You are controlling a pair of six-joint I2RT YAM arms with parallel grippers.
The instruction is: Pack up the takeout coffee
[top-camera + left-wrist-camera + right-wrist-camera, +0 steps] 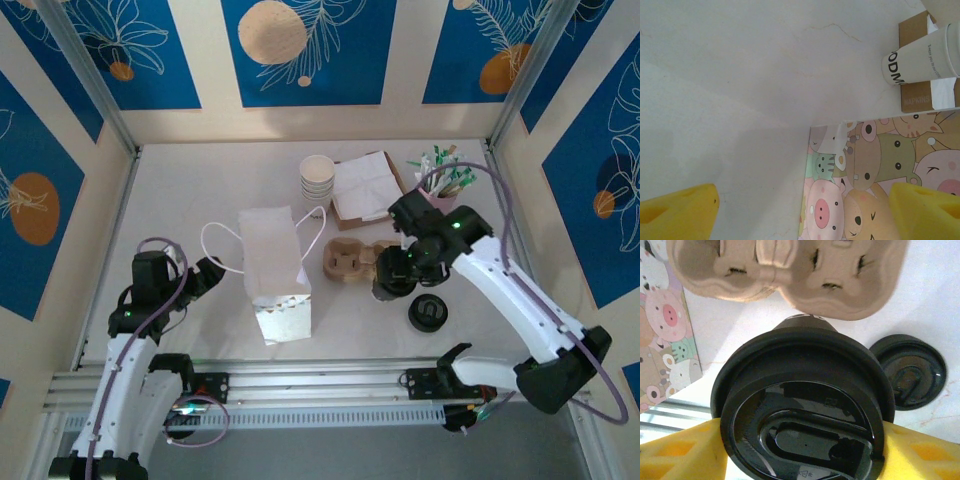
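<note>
**Worktop (pixel 190 190), pale, walled on 3 sides. Directions as on a clock laid over the top view, 12 at the far wall.**

1. Paper bag (pixel 275 270): white, standing upright near the centre, mouth up and 2 cord handles out to 9 and 3 o'clock. The left wrist view shows a face of the bag (pixel 880 185) printed with cartoon animals.
2. Carrier (pixel 350 262): brown moulded pulp, with its cup wells bare, just at 3 o'clock of the bag. It lies across the top of the right wrist view (pixel 790 270).
3. Coffee cup (pixel 390 285): dark, with a black lid fitted, just at 4 o'clock of the carrier. Whether it stands on the worktop cannot be told.
4. Right hand (pixel 397 272): the yellow fingers (pixel 680 450) sit against opposite sides of the cup's lid (pixel 800 410), closed on it at a wide spread.
5. Loose lid (pixel 428 313): black, flat on the worktop, at 4 o'clock of the cup and near it.
6. Left hand (pixel 208 274): at 9 o'clock of the bag, jaws spread wide with nothing between them, fingers (pixel 677 210) apart from the bag.
7. Cup stack (pixel 317 178): white paper cups, at 12 o'clock of the carrier.
8. Napkin box (pixel 365 188): brown, touching the stack at its 3 o'clock.
9. Pot of sachets (pixel 443 180): pink, at 3 o'clock of the box.
</note>
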